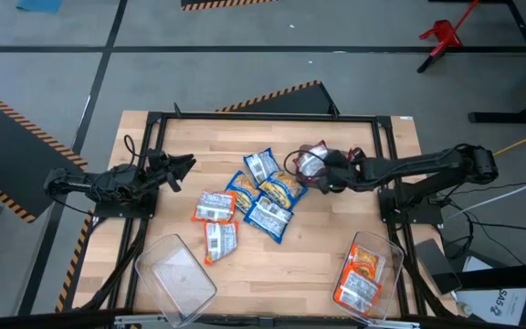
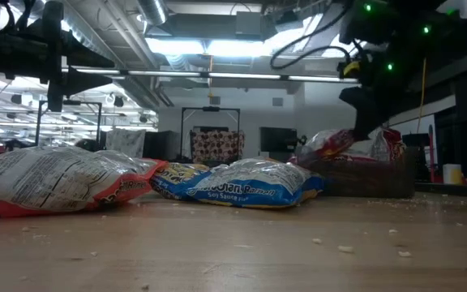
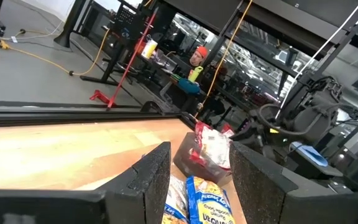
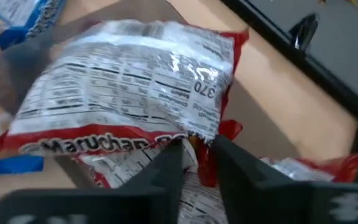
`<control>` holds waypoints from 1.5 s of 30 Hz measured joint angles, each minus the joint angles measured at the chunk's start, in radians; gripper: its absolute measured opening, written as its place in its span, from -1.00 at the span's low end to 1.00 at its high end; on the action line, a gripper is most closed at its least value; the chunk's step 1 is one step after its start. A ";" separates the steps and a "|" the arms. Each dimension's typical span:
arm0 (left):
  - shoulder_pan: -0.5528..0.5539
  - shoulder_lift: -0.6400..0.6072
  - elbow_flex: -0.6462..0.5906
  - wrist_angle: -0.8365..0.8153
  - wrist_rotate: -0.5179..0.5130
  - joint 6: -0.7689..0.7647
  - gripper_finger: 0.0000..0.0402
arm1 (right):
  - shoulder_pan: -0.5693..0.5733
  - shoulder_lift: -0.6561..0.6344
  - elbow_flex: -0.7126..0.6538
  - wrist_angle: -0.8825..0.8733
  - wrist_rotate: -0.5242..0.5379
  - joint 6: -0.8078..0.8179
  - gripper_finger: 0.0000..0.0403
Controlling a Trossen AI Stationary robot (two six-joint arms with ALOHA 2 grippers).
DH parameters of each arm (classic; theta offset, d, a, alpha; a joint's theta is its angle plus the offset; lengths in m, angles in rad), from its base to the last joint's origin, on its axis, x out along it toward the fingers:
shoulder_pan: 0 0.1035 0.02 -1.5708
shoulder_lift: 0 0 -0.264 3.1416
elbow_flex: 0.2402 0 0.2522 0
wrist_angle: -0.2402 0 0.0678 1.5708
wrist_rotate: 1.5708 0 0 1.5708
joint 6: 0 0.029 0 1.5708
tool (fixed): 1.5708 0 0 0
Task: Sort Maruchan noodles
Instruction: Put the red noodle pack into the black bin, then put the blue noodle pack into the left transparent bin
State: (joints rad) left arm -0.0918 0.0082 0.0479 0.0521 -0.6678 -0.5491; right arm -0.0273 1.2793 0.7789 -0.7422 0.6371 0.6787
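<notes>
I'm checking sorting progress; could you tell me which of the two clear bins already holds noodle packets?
The clear bin at the table's front right corner holds orange packets; the other bin, front left, has none.

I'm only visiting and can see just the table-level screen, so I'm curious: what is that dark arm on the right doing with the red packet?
Observer: Its wrist camera shows the right claw opening at the edge of a red-trimmed packet.
Operator: Where do the sorted ones end up?
Observer: From above, a clear bin at a right-hand corner of the table already holds orange packets.
Operator: Is there a second arm?
Observer: Yes. The left claw waits open at the table's left side, holding nothing.
</notes>
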 joint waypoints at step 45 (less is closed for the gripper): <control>0.000 0.000 0.000 -0.013 0.136 -0.018 -0.21 | 0.299 0.525 0.282 0.379 -0.369 -0.243 0.68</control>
State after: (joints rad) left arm -0.0921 0.0085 0.0479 0.0389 -0.5322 -0.5668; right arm 0.2718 1.8038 1.0607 -0.3630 0.2686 0.4362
